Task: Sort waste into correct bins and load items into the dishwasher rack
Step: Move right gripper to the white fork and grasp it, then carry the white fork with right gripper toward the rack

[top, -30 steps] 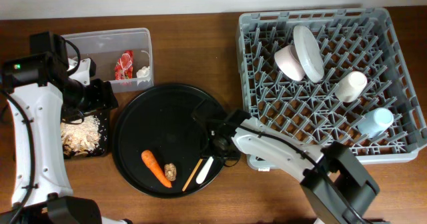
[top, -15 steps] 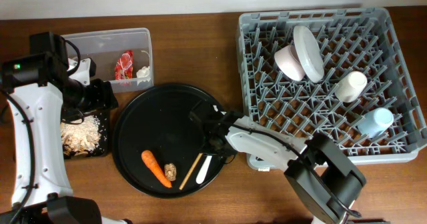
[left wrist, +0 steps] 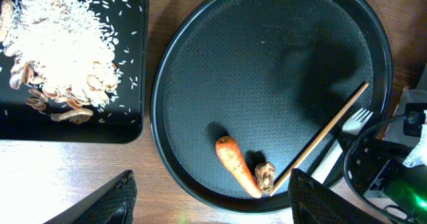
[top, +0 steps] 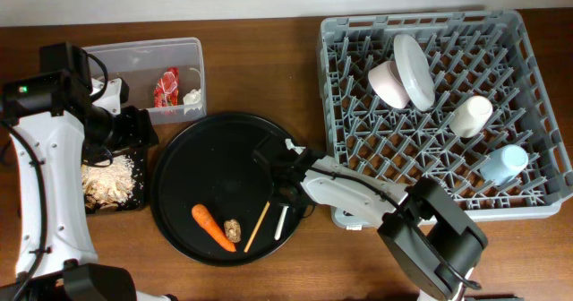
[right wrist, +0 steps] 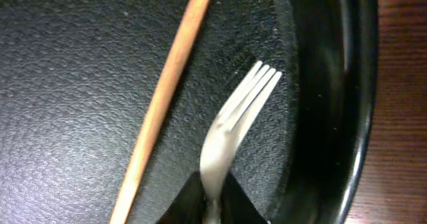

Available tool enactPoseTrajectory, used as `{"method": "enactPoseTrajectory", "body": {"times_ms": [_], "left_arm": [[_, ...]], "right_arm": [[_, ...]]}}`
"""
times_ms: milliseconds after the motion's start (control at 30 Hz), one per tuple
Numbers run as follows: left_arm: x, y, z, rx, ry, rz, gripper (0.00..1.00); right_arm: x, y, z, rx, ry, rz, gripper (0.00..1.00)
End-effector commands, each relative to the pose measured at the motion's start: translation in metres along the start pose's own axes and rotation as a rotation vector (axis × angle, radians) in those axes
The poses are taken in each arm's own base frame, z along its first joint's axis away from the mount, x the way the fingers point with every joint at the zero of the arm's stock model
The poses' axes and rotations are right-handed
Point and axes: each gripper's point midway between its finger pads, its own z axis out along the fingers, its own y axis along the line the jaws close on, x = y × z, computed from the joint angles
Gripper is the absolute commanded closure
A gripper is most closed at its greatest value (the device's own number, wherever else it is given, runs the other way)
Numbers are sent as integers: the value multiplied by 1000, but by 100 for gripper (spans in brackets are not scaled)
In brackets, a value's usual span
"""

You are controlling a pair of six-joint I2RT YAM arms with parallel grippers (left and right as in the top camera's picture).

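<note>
Since earlier, the white plastic fork [top: 282, 220] has swung steeper on the round tray [top: 206, 167], lower centre, seemingly pinched by the right end effector [right wrist: 212, 192]. The left end effector [left wrist: 212, 199] gapes empty. Upper right, plate [top: 414, 71] and cups [top: 471, 116] are racked; carrot [top: 213, 227], brown lump [top: 233, 229] and chopstick [top: 258, 227] remain.

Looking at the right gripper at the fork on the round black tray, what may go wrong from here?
1. The right gripper holds the white plastic fork only by its narrow handle, so the fork may twist or slip when lifted.
2. The wooden chopstick lies close beside the fork and may be dragged or knocked.
3. The tines point at the raised rim of the round black tray and might catch there on the way to the dishwasher rack.
</note>
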Motion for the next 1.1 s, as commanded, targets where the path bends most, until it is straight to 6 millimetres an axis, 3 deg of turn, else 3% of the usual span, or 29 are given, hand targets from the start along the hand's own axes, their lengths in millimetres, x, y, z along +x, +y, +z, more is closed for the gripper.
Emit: {"method": "enactPoseTrajectory", "body": {"times_ms": [0, 133, 200, 267, 367, 467, 567, 667, 767, 967, 1067], "left_arm": [[0, -1, 1, 10, 2, -6, 28], [0, -1, 1, 10, 2, -6, 28], [0, -1, 1, 10, 2, -6, 28], [0, -1, 1, 10, 2, -6, 28], [1, -1, 1, 10, 2, -6, 28], [1, -1, 1, 10, 3, -7, 28], [0, -1, 1, 10, 2, -6, 28], [0, -1, 1, 10, 1, -7, 28], [0, -1, 1, 10, 2, -6, 28], [0, -1, 1, 10, 2, -6, 28], [1, -1, 1, 10, 3, -7, 28]], "right_arm": [[0, -4, 9, 29, -6, 3, 95], [1, -4, 6, 28, -2, 0, 96], [-3, -2, -6, 25, -11, -4, 96], [-16, 7, -28, -14, -50, -70, 96], [-46, 10, -79, -55, -125, -153, 96], [-74, -14, -123, -32, -174, -194, 96], [-98, -56, -151, 9, -187, -238, 96], [-107, -87, -146, 53, -149, -305, 96], [-106, -109, -126, 91, -88, -362, 96], [-104, -121, -91, 129, 6, -405, 96], [-103, -122, -84, 132, 26, -405, 92]]}}
